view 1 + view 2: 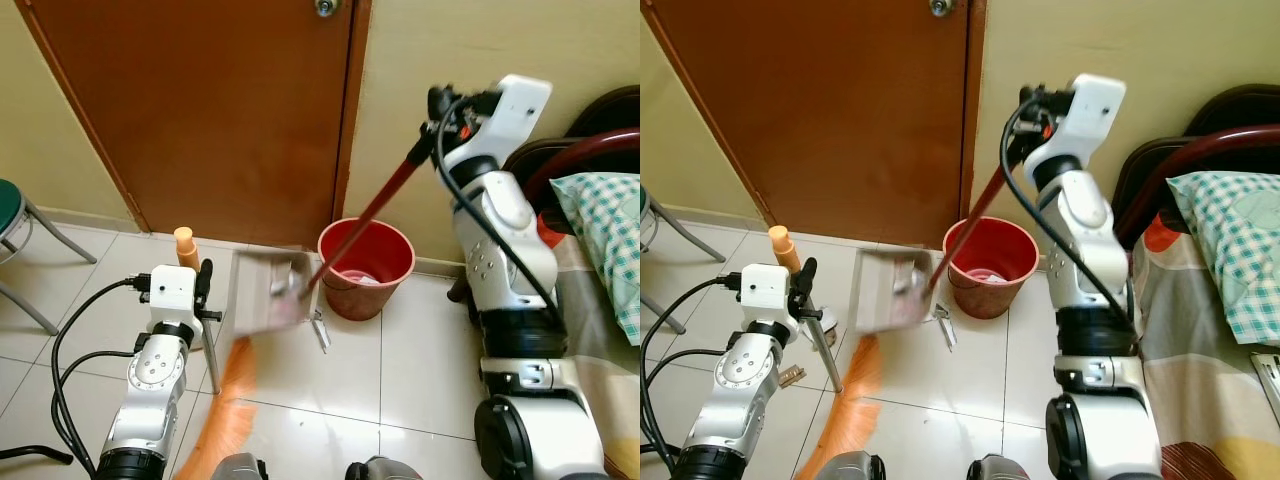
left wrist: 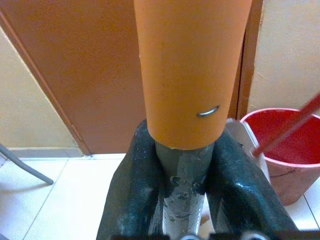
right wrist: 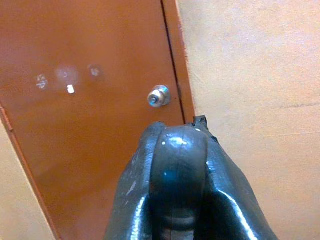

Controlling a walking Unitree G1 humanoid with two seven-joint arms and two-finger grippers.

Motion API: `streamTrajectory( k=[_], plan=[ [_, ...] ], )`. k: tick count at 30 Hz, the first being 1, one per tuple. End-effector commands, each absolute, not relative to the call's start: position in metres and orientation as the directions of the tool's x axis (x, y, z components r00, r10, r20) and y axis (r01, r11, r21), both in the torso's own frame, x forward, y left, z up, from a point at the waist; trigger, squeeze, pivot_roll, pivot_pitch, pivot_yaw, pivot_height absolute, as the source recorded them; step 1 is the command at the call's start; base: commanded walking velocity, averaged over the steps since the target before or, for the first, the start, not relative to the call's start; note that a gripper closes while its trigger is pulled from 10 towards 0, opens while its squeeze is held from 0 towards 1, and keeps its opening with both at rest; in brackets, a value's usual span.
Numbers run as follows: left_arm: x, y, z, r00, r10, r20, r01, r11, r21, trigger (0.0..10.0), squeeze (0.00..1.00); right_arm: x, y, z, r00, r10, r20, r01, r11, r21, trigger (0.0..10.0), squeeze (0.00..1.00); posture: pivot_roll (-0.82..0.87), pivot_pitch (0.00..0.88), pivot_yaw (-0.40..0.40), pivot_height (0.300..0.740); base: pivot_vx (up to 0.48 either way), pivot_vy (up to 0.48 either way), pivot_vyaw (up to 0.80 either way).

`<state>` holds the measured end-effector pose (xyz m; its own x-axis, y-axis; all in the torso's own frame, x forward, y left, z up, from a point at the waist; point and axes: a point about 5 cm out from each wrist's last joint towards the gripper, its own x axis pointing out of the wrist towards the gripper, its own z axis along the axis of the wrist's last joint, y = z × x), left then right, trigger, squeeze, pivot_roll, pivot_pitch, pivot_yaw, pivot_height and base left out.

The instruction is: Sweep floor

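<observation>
The left tool (image 1: 204, 283) sits low at the robot's left side, its two black fingers (image 2: 135, 200) pinching the grey metal shaft of the broom (image 1: 225, 405) just below the orange grip at its top end. The broom leans down across the white tiled floor (image 1: 400, 370), and its orange bristles rest on the tiles near the robot's feet. The right tool (image 1: 437, 108) is raised high beside the wall, pressed together around the top of the dustpan's red handle (image 1: 375, 210); in the right wrist view the fingers (image 3: 145, 200) close over a dark rounded end. The red handle slants down to the grey dustpan (image 1: 265, 290), which hangs tilted just beside the rim of the red bucket (image 1: 366, 262) and above the floor. The bucket stands on the tiles against the wall, next to the brown door (image 1: 200, 110) with its round metal knob (image 3: 158, 96). A stool (image 1: 20, 215) with a green seat stands at the far left, and a checked pillow (image 1: 605, 230) lies on the bed at the right.
</observation>
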<state>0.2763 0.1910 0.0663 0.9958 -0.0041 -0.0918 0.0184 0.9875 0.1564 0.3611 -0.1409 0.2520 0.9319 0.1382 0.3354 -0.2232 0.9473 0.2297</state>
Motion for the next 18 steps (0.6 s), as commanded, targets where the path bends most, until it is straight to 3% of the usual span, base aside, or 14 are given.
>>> streamTrajectory(
  k=[1, 5, 6, 8, 12, 18],
  plan=[
    [0.274, 0.193, 0.06, 0.992, 0.007, -0.122, 0.016, 0.983, 0.182, 10.0, 0.0, 0.362, -0.143, 0.271, 0.904, 0.131, 0.406, -0.239, 0.944, 0.228, 10.0, 0.0, -0.02, 0.019, -0.009, 0.74, 0.0, 0.0, 0.0],
    [0.275, 0.189, 0.06, 0.993, 0.0, -0.122, 0.022, 0.984, 0.177, 10.0, 0.0, 0.359, -0.143, 0.299, 0.847, 0.135, 0.515, -0.215, 0.972, 0.099, 10.0, 0.0, -0.02, 0.019, -0.01, 0.74, 0.0, 0.0, 0.0],
    [0.275, 0.188, 0.059, 0.993, -0.004, -0.121, 0.025, 0.984, 0.175, 10.0, 0.0, 0.355, -0.138, 0.317, 0.798, 0.164, 0.581, -0.191, 0.981, -0.014, 10.0, 0.0, -0.02, 0.018, -0.01, 0.74, 0.0, 0.0, 0.0],
    [0.275, 0.188, 0.059, 0.993, -0.004, -0.121, 0.025, 0.984, 0.175, 10.0, 0.0, 0.355, -0.138, 0.317, 0.798, 0.164, 0.581, -0.191, 0.981, -0.014, 10.0, 0.0, -0.02, 0.018, -0.01, 0.74, 0.0, 0.0, 0.0],
    [0.276, 0.185, 0.059, 0.993, -0.012, -0.12, 0.032, 0.985, 0.17, 10.0, 0.0, 0.347, -0.124, 0.333, 0.714, 0.245, 0.656, -0.098, 0.962, -0.253, 10.0, 0.0, -0.02, 0.024, -0.011, 0.74, 0.0, 0.0, 0.0],
    [0.277, 0.183, 0.058, 0.992, -0.017, -0.122, 0.037, 0.985, 0.169, 10.0, 0.0, 0.345, -0.111, 0.331, 0.681, 0.28, 0.677, -0.042, 0.937, -0.346, 10.0, 0.0, -0.02, 0.024, -0.011, 0.74, 0.0, 0.0, 0.0]
  ],
)
